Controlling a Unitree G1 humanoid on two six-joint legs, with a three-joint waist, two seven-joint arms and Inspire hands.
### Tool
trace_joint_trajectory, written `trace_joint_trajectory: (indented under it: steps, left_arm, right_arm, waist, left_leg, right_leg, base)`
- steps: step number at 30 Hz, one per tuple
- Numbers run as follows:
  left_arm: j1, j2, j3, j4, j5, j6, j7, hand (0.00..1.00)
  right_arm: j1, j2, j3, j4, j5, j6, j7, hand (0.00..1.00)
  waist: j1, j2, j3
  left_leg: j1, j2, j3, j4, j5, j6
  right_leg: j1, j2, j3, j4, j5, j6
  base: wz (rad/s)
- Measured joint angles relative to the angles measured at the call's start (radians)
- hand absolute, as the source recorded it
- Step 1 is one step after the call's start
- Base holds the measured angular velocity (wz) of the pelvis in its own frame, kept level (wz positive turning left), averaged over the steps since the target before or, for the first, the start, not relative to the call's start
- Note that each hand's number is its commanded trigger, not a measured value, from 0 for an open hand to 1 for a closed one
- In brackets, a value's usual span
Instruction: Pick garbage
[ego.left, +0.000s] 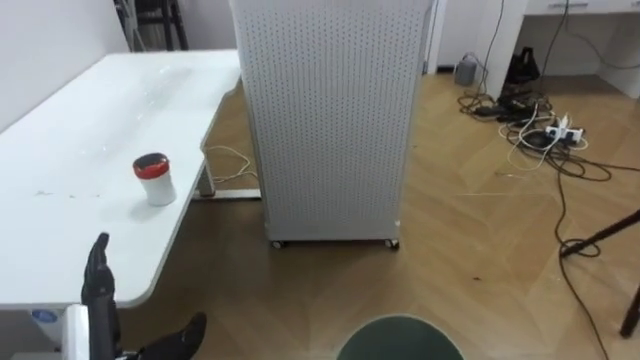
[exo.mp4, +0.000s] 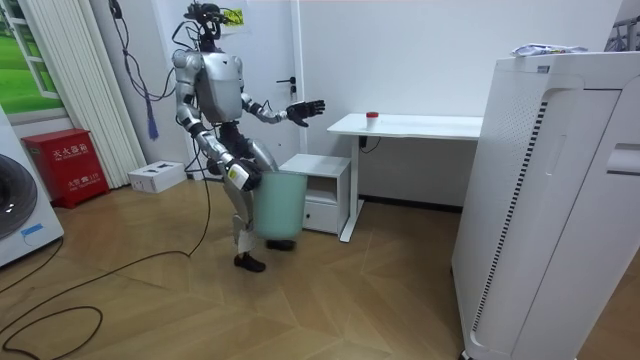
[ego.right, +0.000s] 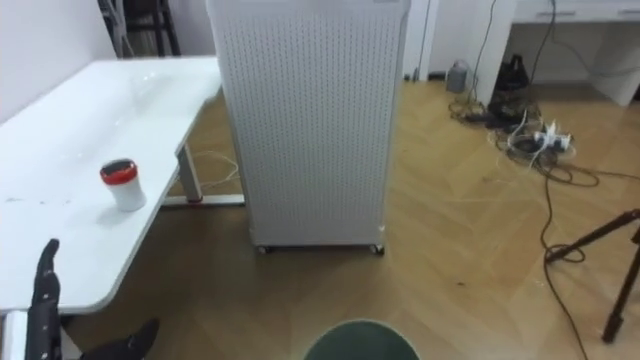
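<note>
A small white cup with a red lid (ego.left: 154, 179) (ego.right: 123, 185) stands on the white table (ego.left: 70, 130), near its right edge; the room view shows this cup (exo.mp4: 372, 116) on the table's left end. My left hand (ego.left: 99, 288) (ego.right: 44, 300) is raised by the table's near edge, short of the cup, fingers straight and open. In the room view that left hand (exo.mp4: 305, 109) reaches out toward the table (exo.mp4: 420, 125). A green bin (exo.mp4: 275, 205) hangs at my right side, its rim (ego.left: 400, 335) low in the eye views. My right hand (exo.mp4: 243, 179) is at the bin's rim.
A tall white perforated unit on castors (ego.left: 330, 120) (exo.mp4: 560, 200) stands just right of the table. Cables and a power strip (ego.left: 535, 130) lie on the wood floor at the far right, beside a dark stand leg (ego.left: 600, 238). A white cabinet (exo.mp4: 322, 188) sits under the table.
</note>
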Motion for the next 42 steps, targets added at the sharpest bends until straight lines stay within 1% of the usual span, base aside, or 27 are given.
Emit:
trace_joint_trajectory:
  steps: [1,2,4,5,7,8,10,11,12,13,14,15,16,17,18,19,20,21,22,23,24,25,30,33,36,39,42]
  left_arm:
    - [0.0,-0.001,0.002,0.003,0.001,0.0,-0.001,0.0]
    - [0.0,-0.002,0.004,0.003,0.005,0.0,-0.001,0.0]
    - [0.002,-0.001,0.009,0.003,0.005,0.0,-0.001,0.0]
    - [0.002,0.0,0.009,0.003,0.004,0.0,-0.002,0.0]
    - [0.0,0.0,0.009,0.003,0.004,0.0,-0.003,0.0]
    - [-0.001,-0.001,0.011,0.002,0.004,0.0,-0.003,0.0]
    - [-0.006,-0.001,0.013,-0.005,0.004,0.0,-0.005,0.0]
    - [-0.011,-0.001,0.013,-0.005,0.004,0.0,-0.005,0.0]
    - [-0.022,-0.001,0.013,-0.006,0.004,0.0,-0.004,0.0]
    - [-0.033,0.0,0.014,-0.006,0.006,0.0,-0.003,0.0]
    - [-0.039,0.0,0.016,-0.007,0.009,0.0,-0.002,0.0]
    - [-0.054,0.001,0.018,-0.008,0.02,0.0,-0.001,0.0]
    - [-0.065,0.001,0.02,-0.018,0.03,-0.002,0.0,0.0]
    - [-0.072,0.001,0.019,-0.019,0.03,-0.007,0.001,0.0]
    - [-0.081,0.0,0.017,-0.019,0.028,-0.01,0.005,0.0]
    - [-0.083,0.0,0.019,-0.019,0.022,-0.01,0.022,0.0]
    - [-0.083,-0.001,0.018,-0.019,0.015,-0.01,0.026,0.0]
    - [-0.085,-0.001,0.015,-0.019,0.001,-0.011,0.03,0.0]
    - [-0.084,-0.001,0.015,-0.017,0.001,-0.011,0.035,0.0]
    - [-0.082,-0.001,0.014,-0.016,0.0,-0.011,0.037,0.0]
    - [-0.076,0.0,0.01,-0.016,-0.006,-0.01,0.039,0.0]
    - [-0.07,0.0,0.005,-0.018,-0.004,-0.011,0.038,0.0]
    - [-0.032,0.002,0.011,-0.043,-0.004,-0.01,0.037,0.0]
    - [-0.029,0.002,0.012,-0.069,-0.004,-0.01,0.037,0.0]
    - [-0.029,0.002,0.016,-0.087,-0.003,-0.01,0.038,0.0]
    - [-0.027,0.001,0.017,-0.096,-0.002,-0.01,0.039,0.0]
    - [-0.017,0.001,0.018,-0.096,-0.003,-0.004,0.039,0.0]
  right_arm:
    - [0.0,-0.002,0.003,0.0,0.0,0.0,-0.003,1.0]
    - [0.0,-0.002,0.003,0.001,0.0,0.0,-0.003,1.0]
    - [0.0,-0.003,0.003,0.002,0.0,0.0,-0.003,1.0]
    - [0.0,-0.002,0.003,0.003,0.0,0.0,-0.003,1.0]
    - [-0.001,-0.002,0.004,0.003,0.0,0.0,-0.004,1.0]
    - [-0.001,-0.002,0.004,0.002,0.0,0.0,-0.005,1.0]
    - [-0.002,-0.001,0.006,0.002,0.0,0.0,-0.006,1.0]
    - [-0.003,-0.002,0.007,0.002,-0.001,0.0,-0.006,1.0]
    - [-0.005,-0.004,0.009,0.002,0.0,0.0,-0.006,1.0]
    - [-0.007,-0.005,0.014,-0.001,-0.001,0.0,-0.009,1.0]
    - [-0.007,-0.004,0.015,-0.004,-0.001,0.0,-0.01,1.0]
    - [-0.008,-0.003,0.015,-0.006,-0.002,0.0,-0.012,1.0]
    - [-0.011,-0.003,0.014,-0.006,-0.001,0.0,-0.013,1.0]
    - [-0.014,-0.003,0.014,-0.006,0.0,0.0,-0.013,1.0]
    - [-0.023,-0.006,0.015,-0.006,0.0,0.0,-0.011,1.0]
    - [-0.047,-0.01,0.015,-0.006,0.0,0.0,-0.003,1.0]
    - [-0.055,-0.012,0.015,-0.007,0.0,0.0,0.001,1.0]
    - [-0.054,-0.013,0.015,-0.012,-0.001,0.0,0.003,1.0]
    - [-0.05,-0.013,0.015,-0.012,-0.003,0.0,0.004,1.0]
    - [-0.05,-0.013,0.015,-0.011,-0.003,0.0,0.003,1.0]
    - [-0.049,-0.011,0.015,-0.01,-0.005,0.0,-0.003,1.0]
    - [-0.048,-0.012,0.015,-0.002,-0.012,0.0,-0.002,1.0]
    - [-0.05,-0.016,0.014,0.0,-0.015,0.001,0.008,1.0]
    - [-0.051,-0.016,0.015,-0.004,-0.018,0.001,0.02,1.0]
    - [-0.047,-0.016,0.017,-0.024,-0.017,0.001,0.032,1.0]
    - [-0.045,-0.016,0.018,-0.031,-0.017,0.001,0.05,1.0]
    - [-0.038,-0.016,0.026,-0.032,-0.017,0.001,0.063,1.0]
  waist:
    - [-0.004,0.004,-0.0048]
    - [-0.008,0.001,-0.0051]
    - [-0.007,-0.009,-0.0069]
    - [-0.007,-0.011,-0.0045]
    - [-0.006,-0.018,-0.0037]
    - [-0.002,-0.018,-0.0037]
    - [0.007,-0.022,-0.0025]
    - [0.013,-0.025,-0.0029]
    - [0.02,-0.029,-0.003]
    - [0.023,-0.028,-0.0026]
    - [0.029,-0.027,-0.0023]
    - [0.035,-0.028,-0.0023]
    - [0.035,-0.025,-0.0038]
    - [0.037,-0.019,-0.0015]
    - [0.039,-0.006,0.0018]
    - [0.042,0.012,0.0104]
    - [0.038,0.021,0.0111]
    - [0.035,0.025,0.0093]
    - [0.034,0.02,0.0086]
    - [0.027,0.018,0.0078]
    - [0.008,0.015,0.0067]
    - [0.008,0.009,-0.003]
    - [0.042,0.0,-0.0074]
    - [0.047,-0.005,-0.0075]
    - [0.07,-0.009,-0.0063]
    - [0.075,-0.021,-0.011]
    - [0.084,-0.033,-0.0126]
  left_leg:
    - [0.011,-0.009,-0.005,-0.011,0.055,0.005]
    - [0.014,-0.014,-0.004,-0.011,0.073,0.011]
    - [0.021,-0.034,-0.003,0.015,0.106,0.046]
    - [0.023,-0.041,-0.003,0.031,0.092,0.05]
    - [0.033,-0.057,0.02,0.078,0.039,0.07]
    - [0.033,-0.062,0.022,0.096,0.02,0.073]
    - [0.038,-0.077,0.046,0.162,-0.059,0.088]
    - [0.042,-0.086,0.052,0.173,-0.076,0.092]
    - [0.051,-0.1,0.059,0.19,-0.107,0.1]
    - [0.063,-0.105,0.072,0.206,-0.129,0.111]
    - [0.069,-0.109,0.075,0.214,-0.141,0.115]
    - [0.079,-0.116,0.078,0.228,-0.16,0.123]
    - [0.089,-0.117,0.076,0.233,-0.177,0.132]
    - [0.097,-0.115,0.068,0.232,-0.183,0.134]
    - [0.11,-0.112,0.04,0.219,-0.19,0.136]
    - [0.119,-0.111,-0.003,0.204,-0.191,0.135]
    - [0.121,-0.11,-0.027,0.2,-0.19,0.133]
    - [0.134,-0.112,-0.052,0.182,-0.189,0.131]
    - [0.153,-0.118,-0.071,0.17,-0.189,0.131]
    - [0.157,-0.121,-0.079,0.168,-0.19,0.129]
    - [0.171,-0.128,-0.108,0.162,-0.193,0.123]
    - [0.184,-0.128,-0.123,0.142,-0.191,0.116]
    - [0.235,-0.099,-0.128,0.085,-0.184,0.104]
    - [0.253,-0.099,-0.148,0.054,-0.181,0.099]
    - [0.274,-0.098,-0.15,0.023,-0.178,0.094]
    - [0.279,-0.097,-0.153,0.009,-0.177,0.093]
    - [0.296,-0.096,-0.158,-0.004,-0.176,0.093]
  right_leg:
    - [0.005,-0.004,0.005,0.013,-0.021,0.017]
    - [0.008,-0.007,0.006,0.016,-0.028,0.024]
    - [0.031,-0.027,-0.005,0.006,-0.045,0.032]
    - [0.044,-0.039,-0.016,-0.004,-0.05,0.037]
    - [0.084,-0.078,-0.054,-0.025,-0.069,0.058]
    - [0.092,-0.087,-0.06,-0.025,-0.077,0.063]
    - [0.12,-0.118,-0.061,-0.001,-0.118,0.085]
    - [0.12,-0.131,-0.062,0.017,-0.13,0.092]
    - [0.112,-0.156,-0.08,0.075,-0.144,0.109]
    - [0.092,-0.182,-0.107,0.163,-0.142,0.116]
    - [0.078,-0.194,-0.112,0.21,-0.134,0.129]
    - [0.059,-0.207,-0.119,0.281,-0.111,0.15]
    - [0.04,-0.209,-0.122,0.332,-0.078,0.157]
    - [0.032,-0.207,-0.122,0.356,-0.055,0.157]
    - [0.007,-0.198,-0.12,0.367,-0.051,0.159]
    - [-0.039,-0.186,-0.127,0.345,-0.082,0.148]
    - [-0.057,-0.174,-0.134,0.316,-0.091,0.148]
    - [-0.079,-0.158,-0.133,0.224,-0.091,0.15]
    - [-0.091,-0.156,-0.131,0.119,-0.075,0.148]
    - [-0.096,-0.157,-0.129,0.07,-0.043,0.146]
    - [-0.094,-0.161,-0.134,0.046,0.043,0.12]
    - [-0.072,-0.157,-0.144,0.023,0.042,0.116]
    - [0.013,-0.122,-0.173,-0.077,0.054,0.103]
    - [0.036,-0.112,-0.181,-0.102,0.054,0.103]
    - [0.051,-0.11,-0.186,-0.124,0.054,0.103]
    - [0.061,-0.108,-0.189,-0.144,0.054,0.103]
    - [0.084,-0.106,-0.196,-0.167,0.056,0.106]
  base:
    - [-0.05]
    - [0.03]
    - [-0.02]
    - [0.0]
    - [-0.03]
    - [-0.11]
    - [-0.13]
    - [-0.2]
    - [-0.12]
    - [-0.07]
    - [0.03]
    - [0.14]
    - [0.22]
    - [0.2]
    - [-0.05]
    - [-0.09]
    - [0.0]
    - [0.27]
    - [0.35]
    - [0.59]
    - [0.65]
    - [0.58]
    - [0.21]
    - [0.19]
    - [0.02]
    - [0.05]
    - [0.06]
